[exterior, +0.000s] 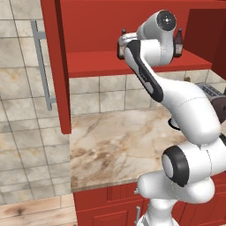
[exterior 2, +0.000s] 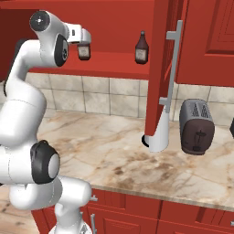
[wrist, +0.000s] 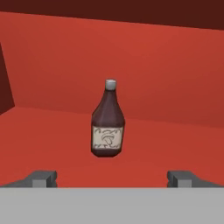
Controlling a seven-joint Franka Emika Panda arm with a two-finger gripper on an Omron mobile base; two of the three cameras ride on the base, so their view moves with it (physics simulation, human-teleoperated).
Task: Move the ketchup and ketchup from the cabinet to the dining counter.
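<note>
Pale label on the ketchup (wrist: 107, 121) shows unreadable dark scrawl.

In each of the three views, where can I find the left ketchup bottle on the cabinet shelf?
Left base view: left ketchup bottle top centre, partly hidden by the arm.
Right base view: bottle upper left, beside the arm's end.
Hand view: bottle centre, upright.
Shared landmark: the red shelf under it.

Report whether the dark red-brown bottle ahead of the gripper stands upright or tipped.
Upright: the dark red-brown bottle stands on its base on the red cabinet shelf, cap up.
</note>
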